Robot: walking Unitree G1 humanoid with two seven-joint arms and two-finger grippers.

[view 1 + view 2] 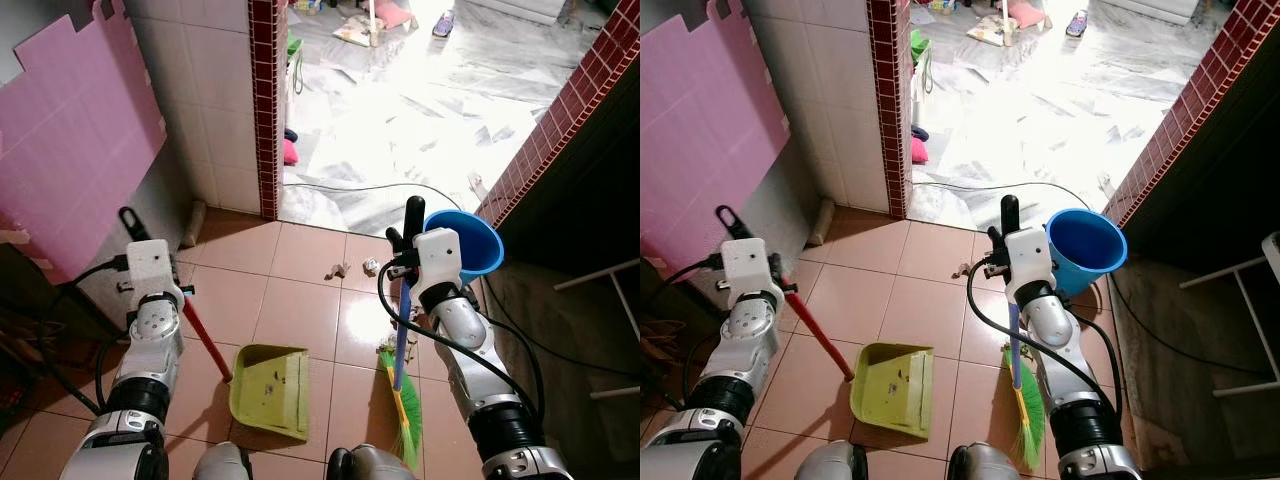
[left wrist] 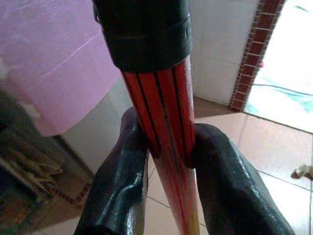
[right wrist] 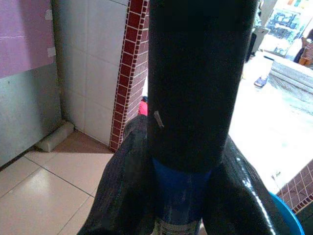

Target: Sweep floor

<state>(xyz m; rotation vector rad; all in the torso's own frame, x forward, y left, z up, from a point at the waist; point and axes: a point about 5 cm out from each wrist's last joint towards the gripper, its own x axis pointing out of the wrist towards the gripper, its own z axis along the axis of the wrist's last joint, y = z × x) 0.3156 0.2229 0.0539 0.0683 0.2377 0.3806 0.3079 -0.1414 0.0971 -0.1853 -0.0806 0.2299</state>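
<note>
Nearest first: green dustpan [image 1: 270, 388] flat on the tan tile floor [image 1: 300, 310], right in front of the robot. Its red handle [image 1: 205, 338] slants up and left into the left tool [image 2: 164, 161], fingers [image 2: 120, 191] clamped on the red shaft just below its black end cap [image 2: 144, 32].

Right of the dustpan: broom [image 1: 402, 345], blue shaft near upright, green bristles [image 1: 405, 410] down on the tiles close to the robot's feet. Right tool [image 3: 181, 186] clamped around the shaft where blue meets the black grip [image 3: 195, 73]; the grip's top sticks up above the wrist in the head views.

Debris: small scraps [image 1: 340, 270] on the tiles beyond the dustpan, more bits [image 1: 371, 266] just left of the broom shaft. Some in the pan too.

Blue bucket [image 1: 468, 240] behind the right wrist, upright, open mouth facing the camera, by the right brick wall [image 1: 560, 120].

Left side: pink panel [image 1: 70, 150] against the wall, white tiled corner with a red brick edge strip [image 1: 266, 110]. Black cable [image 1: 360, 186] runs across the threshold.

Farthest: bright marble floor [image 1: 420, 100] past the doorway, strong glare, scattered items at the back too small to identify.
</note>
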